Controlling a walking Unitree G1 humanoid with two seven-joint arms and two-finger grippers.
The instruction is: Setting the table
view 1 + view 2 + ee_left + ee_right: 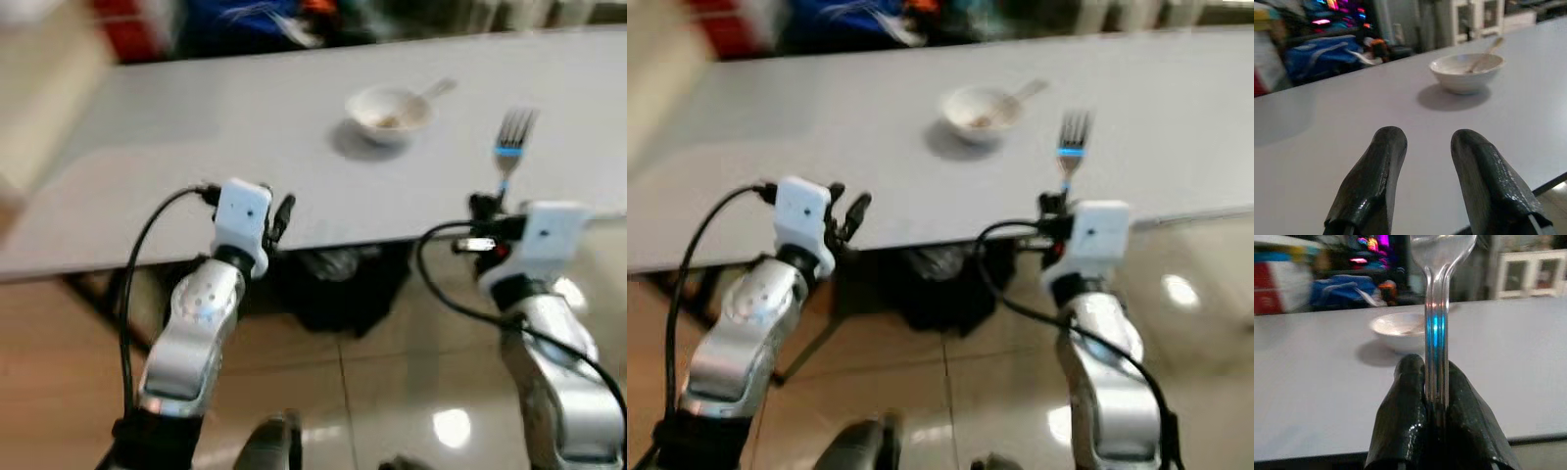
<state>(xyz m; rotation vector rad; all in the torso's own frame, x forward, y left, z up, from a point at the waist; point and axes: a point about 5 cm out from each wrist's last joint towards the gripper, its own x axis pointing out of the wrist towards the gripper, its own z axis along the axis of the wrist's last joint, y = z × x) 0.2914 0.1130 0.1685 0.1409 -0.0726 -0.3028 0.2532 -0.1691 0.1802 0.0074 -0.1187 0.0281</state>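
The right tool [1436, 396] has its two black fingers pressed together on the handle of a shiny silver metal fork [510, 142], which stands out beyond the fingertips with its tines pointing toward the far edge of the pale grey tabletop [245, 117]. A blue glint shows on the fork's handle. The tool itself sits at the near edge of the tabletop, toward its right end, so the fork reaches in over the surface; whether the fork touches the surface cannot be told.

A small white round bowl [389, 113] rests near the middle of the tabletop, closer to the far edge, with a pale spoon [1486, 53] leaning inside it, its handle pointing toward the far right. The bowl stands well apart from the fork.

The left tool [1422, 176] is at the near edge of the tabletop, left of the bowl, its fingers spread with a clear gap between them and nothing held.

Beyond the far edge, a blurred blue bag [1322, 51] is visible.
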